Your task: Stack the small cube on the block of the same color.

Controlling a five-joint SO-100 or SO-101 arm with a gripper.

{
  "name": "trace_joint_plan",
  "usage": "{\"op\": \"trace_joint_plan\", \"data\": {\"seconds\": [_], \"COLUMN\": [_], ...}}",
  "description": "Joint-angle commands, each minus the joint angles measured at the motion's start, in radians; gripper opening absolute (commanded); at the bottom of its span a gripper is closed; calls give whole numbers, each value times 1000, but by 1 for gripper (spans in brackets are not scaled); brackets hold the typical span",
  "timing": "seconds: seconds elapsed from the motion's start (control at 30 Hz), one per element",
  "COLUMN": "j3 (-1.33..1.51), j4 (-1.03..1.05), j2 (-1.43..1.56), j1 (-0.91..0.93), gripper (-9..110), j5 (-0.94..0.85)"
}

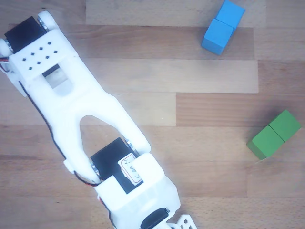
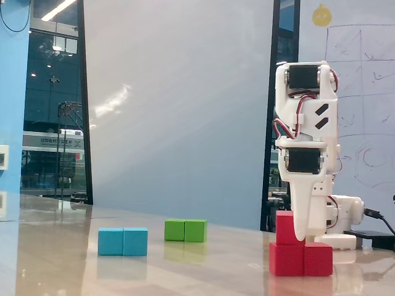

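In the fixed view two red-orange cubes lie side by side on the table at the lower right. The small red-orange cube [image 2: 284, 227] sits on top of the left one. My gripper [image 2: 299, 234] points straight down, with its white finger against the cube's right side and its tip at the lower cubes' top faces. Only one finger shows, so I cannot tell how the jaws stand. In the other view my white arm [image 1: 86, 109] crosses the picture diagonally and hides the cube, the two red cubes below it and the fingertips.
Two blue cubes and two green cubes lie to the left on the table. In the other view the blue cubes are at top right and the green cubes [image 1: 274, 134] at mid right. The arm's base [image 2: 342, 216] stands behind the red cubes.
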Motion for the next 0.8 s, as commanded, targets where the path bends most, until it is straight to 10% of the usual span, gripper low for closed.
{"op": "trace_joint_plan", "data": {"seconds": [0.0, 0.77], "j3": [-101, -98], "j4": [3, 5], "j2": [28, 26], "j1": [-6, -5], "gripper": [7, 34], "j5": [-12, -12]}}
